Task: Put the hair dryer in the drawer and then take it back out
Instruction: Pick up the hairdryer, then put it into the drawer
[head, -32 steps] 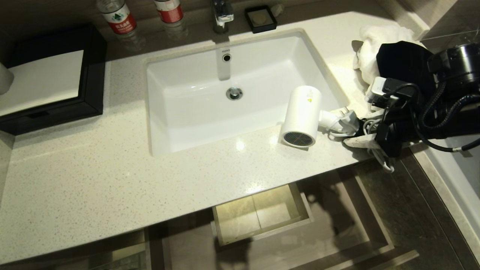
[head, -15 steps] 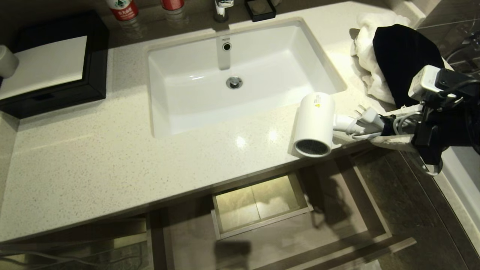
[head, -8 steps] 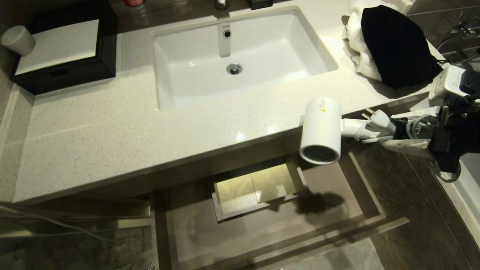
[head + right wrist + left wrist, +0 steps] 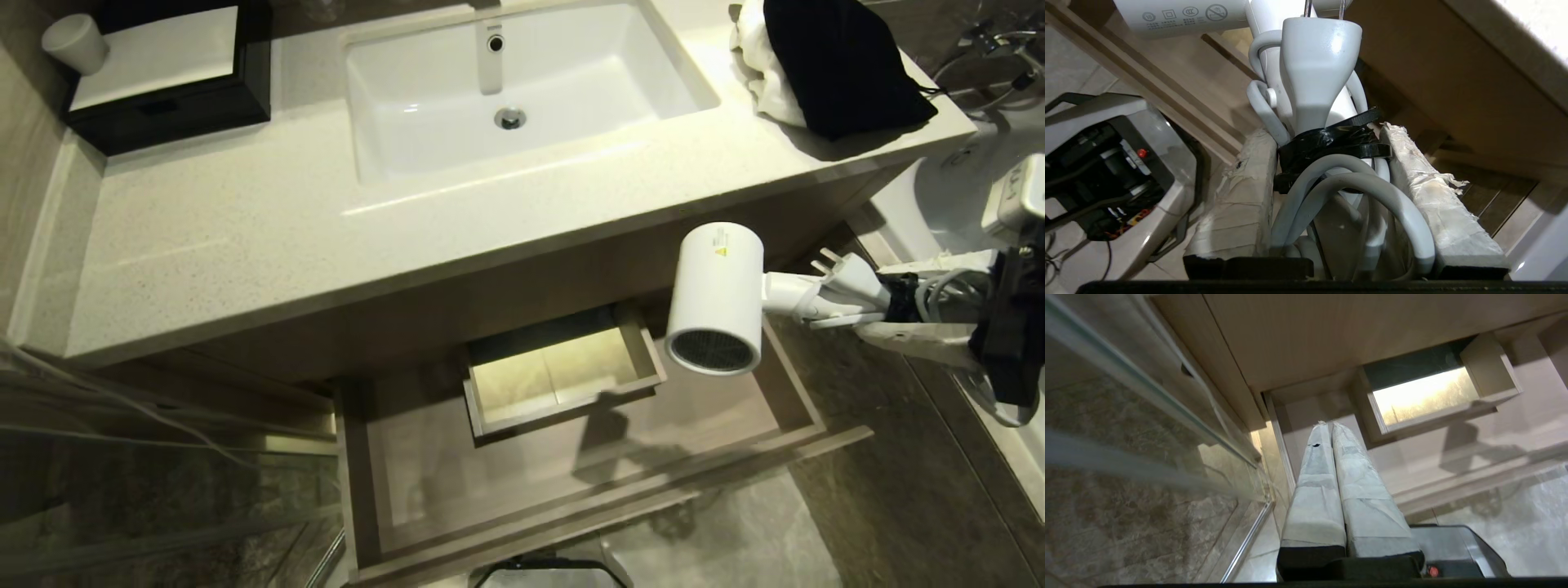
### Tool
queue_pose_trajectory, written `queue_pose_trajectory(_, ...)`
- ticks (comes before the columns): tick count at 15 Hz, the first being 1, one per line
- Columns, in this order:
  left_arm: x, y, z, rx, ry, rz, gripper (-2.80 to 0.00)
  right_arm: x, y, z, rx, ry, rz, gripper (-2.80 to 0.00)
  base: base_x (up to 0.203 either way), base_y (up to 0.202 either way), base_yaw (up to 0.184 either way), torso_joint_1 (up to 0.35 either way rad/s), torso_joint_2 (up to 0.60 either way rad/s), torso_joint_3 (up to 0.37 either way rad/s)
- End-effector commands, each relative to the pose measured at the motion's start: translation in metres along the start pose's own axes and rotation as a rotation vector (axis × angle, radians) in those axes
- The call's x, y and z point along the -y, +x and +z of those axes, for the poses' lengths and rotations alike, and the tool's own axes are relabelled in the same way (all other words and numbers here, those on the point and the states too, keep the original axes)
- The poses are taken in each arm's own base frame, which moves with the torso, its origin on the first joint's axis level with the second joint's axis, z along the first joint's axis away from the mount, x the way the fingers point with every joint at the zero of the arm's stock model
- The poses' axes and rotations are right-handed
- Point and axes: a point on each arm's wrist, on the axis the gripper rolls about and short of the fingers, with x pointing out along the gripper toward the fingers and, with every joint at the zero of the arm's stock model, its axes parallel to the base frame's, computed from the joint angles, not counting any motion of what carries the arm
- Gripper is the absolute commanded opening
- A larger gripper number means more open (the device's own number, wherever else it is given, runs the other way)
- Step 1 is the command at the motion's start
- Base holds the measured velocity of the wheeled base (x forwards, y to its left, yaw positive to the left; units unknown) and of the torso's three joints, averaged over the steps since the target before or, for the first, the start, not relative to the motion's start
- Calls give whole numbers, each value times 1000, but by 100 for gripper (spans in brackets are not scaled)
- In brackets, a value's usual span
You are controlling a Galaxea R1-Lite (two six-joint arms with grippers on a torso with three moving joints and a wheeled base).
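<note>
The small white hair dryer (image 4: 717, 294) hangs in the air out past the counter's front edge, over the right part of the open drawer (image 4: 620, 510), grille facing forward and down. My right gripper (image 4: 886, 300) comes in from the right, shut on the dryer's handle with the bundled cord and plug. In the right wrist view the taped fingers (image 4: 1237, 196) squeeze the black-strapped cord bundle of the hair dryer (image 4: 1318, 61), my right gripper (image 4: 1327, 134) around it. The drawer (image 4: 1412, 465) is pulled out and holds nothing. My left gripper (image 4: 1329, 424) is parked low at the drawer's left, shut and empty.
The speckled countertop (image 4: 245, 237) holds a white sink (image 4: 522, 82), a black pouch (image 4: 841, 65) on a white towel (image 4: 755, 57), and a black tray (image 4: 163, 82) with a cup (image 4: 75, 42). A boxed cut-out (image 4: 563, 371) sits at the drawer's back. Glass panel (image 4: 122, 457) at left.
The right gripper carried the hair dryer from the counter beside the sink out past the front edge and higher, over the drawer. The head camera tilted down, shifting the whole scene.
</note>
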Motion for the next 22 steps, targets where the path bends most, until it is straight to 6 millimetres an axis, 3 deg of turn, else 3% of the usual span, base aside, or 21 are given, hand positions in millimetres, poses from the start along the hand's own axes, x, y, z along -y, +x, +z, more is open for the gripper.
queue_pose_trajectory(1, 0, 0, 0, -1, 0, 0, -280, -3, -6, -1, 6, 14, -9, -280, 0, 0, 0, -271, 55, -220)
queue_pose_trajectory(15, 0, 0, 0, -1, 0, 0, -280, -12, -19, -14, -26, 64, -46, -280, 0, 0, 0, -219, -42, -266)
queue_pose_trajectory(18, 0, 0, 0, -1, 0, 0, -280, -15, -18, -19, 4, 104, -71, -280, 0, 0, 0, -207, 205, 13)
queue_pose_trajectory(22, 0, 0, 0, 0, 0, 0, -280, -19, -21, -21, 6, 108, -77, -280, 1, -3, 154, -166, 309, 116)
